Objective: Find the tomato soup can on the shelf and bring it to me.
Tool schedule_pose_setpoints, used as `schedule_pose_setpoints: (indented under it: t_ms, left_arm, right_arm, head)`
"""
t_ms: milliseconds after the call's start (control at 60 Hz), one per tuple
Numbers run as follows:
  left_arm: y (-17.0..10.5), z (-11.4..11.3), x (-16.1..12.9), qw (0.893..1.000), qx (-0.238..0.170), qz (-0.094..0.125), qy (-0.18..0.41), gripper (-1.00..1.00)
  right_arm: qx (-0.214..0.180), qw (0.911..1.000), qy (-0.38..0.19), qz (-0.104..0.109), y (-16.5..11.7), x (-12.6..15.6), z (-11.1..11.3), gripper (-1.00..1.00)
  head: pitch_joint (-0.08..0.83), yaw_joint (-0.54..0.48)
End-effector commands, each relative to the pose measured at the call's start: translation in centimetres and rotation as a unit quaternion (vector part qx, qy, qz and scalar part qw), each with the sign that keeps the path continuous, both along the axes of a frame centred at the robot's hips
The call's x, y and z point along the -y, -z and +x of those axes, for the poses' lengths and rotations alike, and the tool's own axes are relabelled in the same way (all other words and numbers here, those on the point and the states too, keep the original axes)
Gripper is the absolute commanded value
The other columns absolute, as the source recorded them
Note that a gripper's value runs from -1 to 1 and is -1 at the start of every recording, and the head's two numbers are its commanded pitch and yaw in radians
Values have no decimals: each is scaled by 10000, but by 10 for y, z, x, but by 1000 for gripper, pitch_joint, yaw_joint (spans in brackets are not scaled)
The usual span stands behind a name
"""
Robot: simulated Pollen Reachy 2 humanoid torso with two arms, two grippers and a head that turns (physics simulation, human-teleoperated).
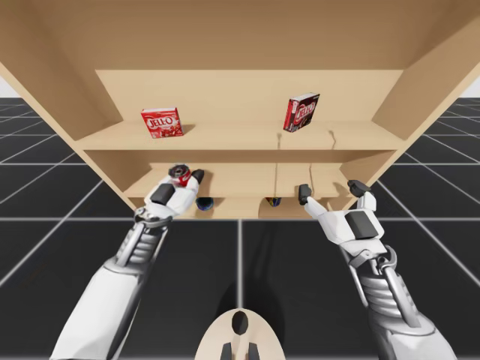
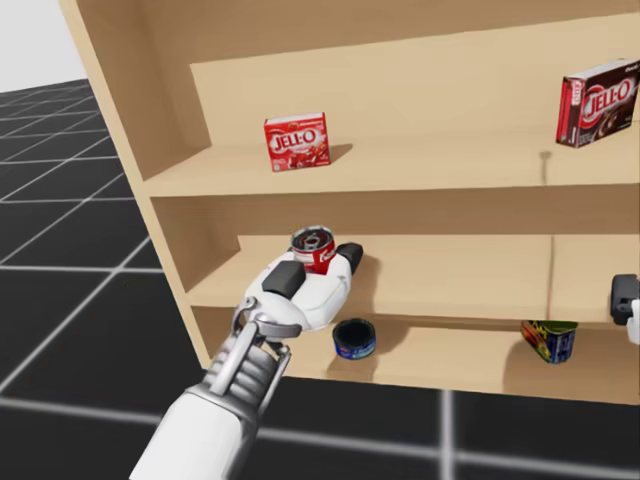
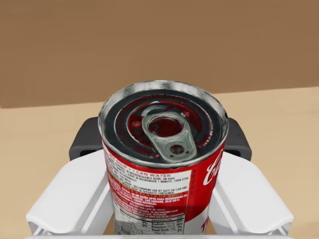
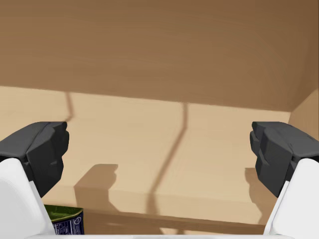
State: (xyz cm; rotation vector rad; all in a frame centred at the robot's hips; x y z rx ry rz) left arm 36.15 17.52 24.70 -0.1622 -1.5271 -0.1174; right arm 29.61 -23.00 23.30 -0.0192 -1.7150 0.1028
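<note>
The robot's left hand (image 2: 322, 256) was pinching the red and white soup can (image 3: 164, 149) from two sides. A dark fingertip (image 3: 87, 142) pressed against each flank of the can, just under its rim. The can stood about upright with its pull-tab lid facing up, over the left part of the middle board of the wooden shelf (image 1: 247, 136), not far from the front edge. I could not tell whether its base rested on the board or hung just above it.

The right hand (image 1: 328, 191) was at the front of the same shelf, toward the right end and about level with the middle board. Its two fingers were spread wide with nothing between them, and beyond them was only bare wood and the hand's own shadow.

On the upper board a red box (image 2: 297, 141) stood upright toward the left end. A darker red-and-brown box (image 2: 600, 102) stood toward the right end, well apart from it. On the bottom board a low blue tin (image 2: 354, 338) sat just below the left hand. A green can (image 2: 549, 340) sat further to the right near the front edge, and from the right wrist it showed just under one finger.
</note>
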Motion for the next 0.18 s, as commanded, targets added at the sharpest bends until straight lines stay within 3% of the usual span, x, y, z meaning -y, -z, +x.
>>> schedule_pose_setpoints:
  t_ms: [17, 183]
  left_arm:
    - [-32, -26, 1, 9988, 483, 10, 50, 1000]
    - [-36, -59, -8, 9981, 602, 72, 90, 1000]
  right_arm:
    - [-5, 10000, -1, 31, 1, -2, 0, -1000]
    - [-20, 10000, -7, 23, 2, -2, 0, -1000]
  head:
    - [388, 265]
    - [390, 265]
